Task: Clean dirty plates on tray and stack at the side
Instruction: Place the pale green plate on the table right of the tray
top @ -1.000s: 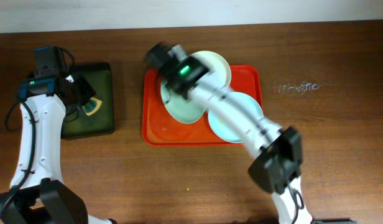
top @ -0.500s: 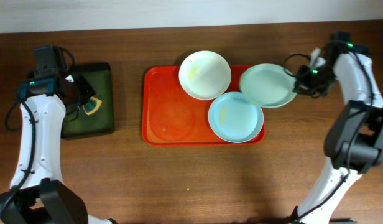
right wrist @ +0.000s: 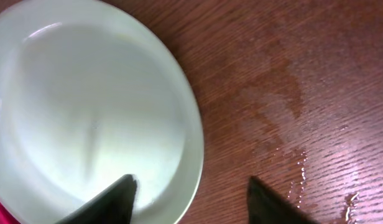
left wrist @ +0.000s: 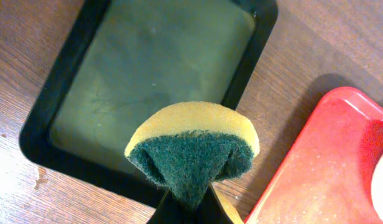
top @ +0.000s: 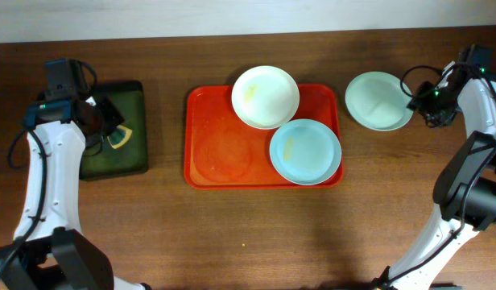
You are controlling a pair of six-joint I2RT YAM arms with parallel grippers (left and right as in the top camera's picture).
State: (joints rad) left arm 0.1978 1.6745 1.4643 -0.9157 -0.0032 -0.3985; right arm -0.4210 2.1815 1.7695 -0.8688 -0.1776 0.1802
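Overhead: right tool (top: 415, 100) at plate (top: 377, 100) rim

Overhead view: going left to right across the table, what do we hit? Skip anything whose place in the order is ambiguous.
dark green tray → bare left part of the red-orange tray → white plate → pale blue plate → mint plate on the table, off the red-orange tray

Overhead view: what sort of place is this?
Probably a robot lab bench staged for dishwashing practice: a wooden table, smeared plates on a red-orange tray, and a sponge over a dark green tray.
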